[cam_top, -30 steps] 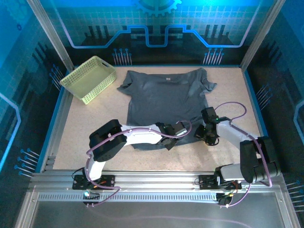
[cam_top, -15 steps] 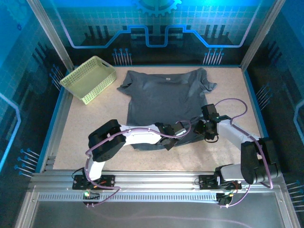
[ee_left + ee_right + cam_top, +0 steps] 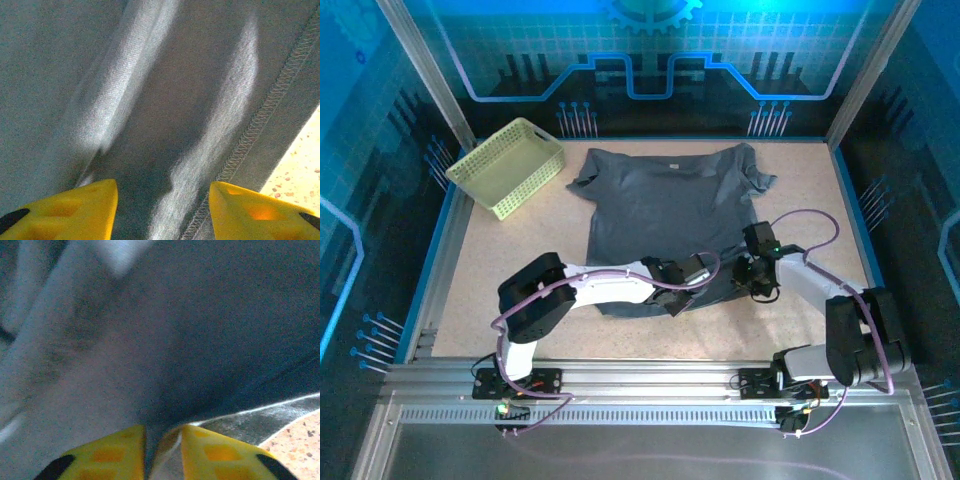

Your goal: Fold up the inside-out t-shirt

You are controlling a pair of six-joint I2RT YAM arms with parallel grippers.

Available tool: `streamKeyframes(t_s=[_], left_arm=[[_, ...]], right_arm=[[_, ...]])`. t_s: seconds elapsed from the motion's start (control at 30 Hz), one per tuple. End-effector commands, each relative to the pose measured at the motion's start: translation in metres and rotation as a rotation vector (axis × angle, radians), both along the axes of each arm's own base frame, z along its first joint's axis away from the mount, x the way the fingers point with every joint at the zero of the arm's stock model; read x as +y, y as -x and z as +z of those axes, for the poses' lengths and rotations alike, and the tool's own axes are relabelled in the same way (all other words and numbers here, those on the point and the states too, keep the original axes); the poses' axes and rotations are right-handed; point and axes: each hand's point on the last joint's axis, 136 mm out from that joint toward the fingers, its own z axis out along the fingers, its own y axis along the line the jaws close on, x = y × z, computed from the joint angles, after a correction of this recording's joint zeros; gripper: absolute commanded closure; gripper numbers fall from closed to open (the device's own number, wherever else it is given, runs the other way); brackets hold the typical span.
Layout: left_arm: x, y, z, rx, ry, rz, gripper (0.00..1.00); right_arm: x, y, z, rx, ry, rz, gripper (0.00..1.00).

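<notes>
The inside-out t-shirt [image 3: 670, 205] lies spread flat in the middle of the table, collar toward the back. It is dark slate-grey and wrinkled. My left gripper [image 3: 696, 274] rests on its bottom hem. In the left wrist view the left gripper [image 3: 162, 194] is open, its yellow fingertips [image 3: 82, 207] wide apart over the t-shirt [image 3: 150, 100], with the stitched hem [image 3: 260, 120] beside them. My right gripper [image 3: 753, 280] is at the shirt's bottom right corner. In the right wrist view the right gripper [image 3: 163, 435] is closing on a pinch of the t-shirt [image 3: 165, 340].
A pale yellow-green lattice basket [image 3: 508, 165] stands at the back left, just apart from the shirt's left sleeve. Speckled tabletop [image 3: 520, 240] lies bare left of the shirt. Blue walls and a metal frame [image 3: 430, 75] enclose the table.
The right gripper's jaws have narrowed around the cloth at the shirt's bottom right corner. The left gripper's jaws have spread wider over the hem. Both arms have shifted only slightly.
</notes>
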Motion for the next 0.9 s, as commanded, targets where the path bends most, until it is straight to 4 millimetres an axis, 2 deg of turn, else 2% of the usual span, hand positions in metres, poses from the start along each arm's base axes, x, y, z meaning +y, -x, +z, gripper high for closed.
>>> streamKeyframes(t_s=[0.0, 0.13, 0.3, 0.43, 0.53, 0.67, 0.87], left_arm=[[-0.003, 0.003, 0.018, -0.001, 0.065, 0.007, 0.44], [-0.012, 0.004, 0.037, -0.085, 0.057, -0.038, 0.31], [-0.038, 0.01, 0.051, -0.085, 0.152, -0.064, 0.16], [-0.055, 0.005, 0.059, -0.098, 0.195, -0.051, 0.1], [-0.06, -0.003, 0.058, -0.118, 0.186, -0.032, 0.07], [-0.056, -0.012, 0.049, -0.149, 0.137, 0.004, 0.06], [-0.039, -0.021, 0.038, -0.18, 0.078, 0.051, 0.14]], right_arm=[[-0.002, 0.004, 0.005, -0.013, 0.019, 0.005, 0.85], [-0.002, 0.003, 0.028, -0.079, 0.011, -0.006, 0.94], [0.001, 0.004, 0.065, -0.166, -0.031, -0.007, 0.96], [0.004, 0.008, 0.085, -0.207, -0.058, -0.002, 0.96], [0.005, 0.01, 0.092, -0.222, -0.066, -0.002, 0.97], [0.006, 0.011, 0.098, -0.229, -0.075, -0.003, 0.98], [0.003, 0.011, 0.113, -0.26, -0.064, -0.008, 0.98]])
